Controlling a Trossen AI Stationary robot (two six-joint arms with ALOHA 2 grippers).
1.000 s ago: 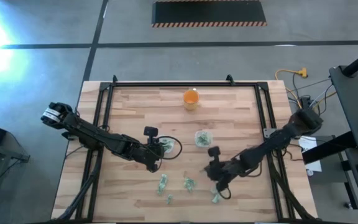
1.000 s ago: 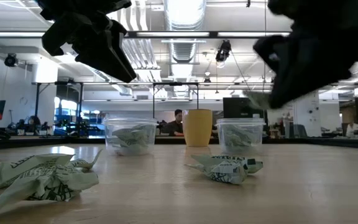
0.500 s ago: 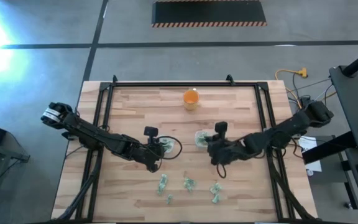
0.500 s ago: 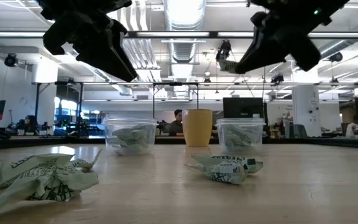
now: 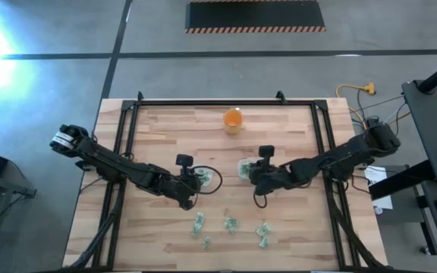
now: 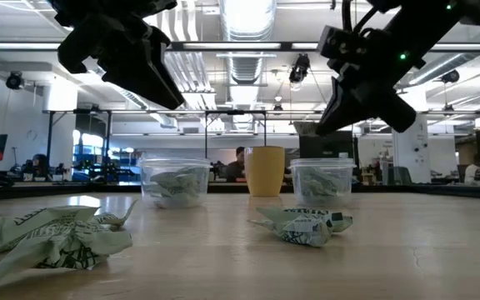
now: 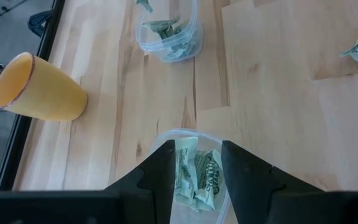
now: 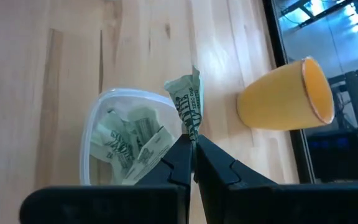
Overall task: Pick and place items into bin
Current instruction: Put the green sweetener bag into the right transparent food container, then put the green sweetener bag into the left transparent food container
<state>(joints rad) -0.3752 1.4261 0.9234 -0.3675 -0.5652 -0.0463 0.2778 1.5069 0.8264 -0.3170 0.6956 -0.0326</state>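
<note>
Right gripper (image 8: 191, 163) is clenching tight on a crumpled green piece (image 8: 189, 106), pinching its lower end so the rest is sticking up between the fingertips. It is hanging just over the right clear tub (image 8: 114, 144), which is already holding several wrinkly pieces. Left gripper (image 7: 196, 163) is standing with its fingers apart and nothing between them, hovering right above the left clear tub (image 7: 185, 134), where more green pieces are lying. Moving outward, the orange cup (image 5: 233, 120) is sitting at the far side of the wooden table (image 5: 165, 129), behind both tubs. Loose pieces (image 5: 230, 224) are lying scattered near the front edge of the table, a handful in a rough row. In the low view one crumpled piece (image 6: 52, 237) is looming large at the near left, another (image 6: 300, 226) near the middle
</note>
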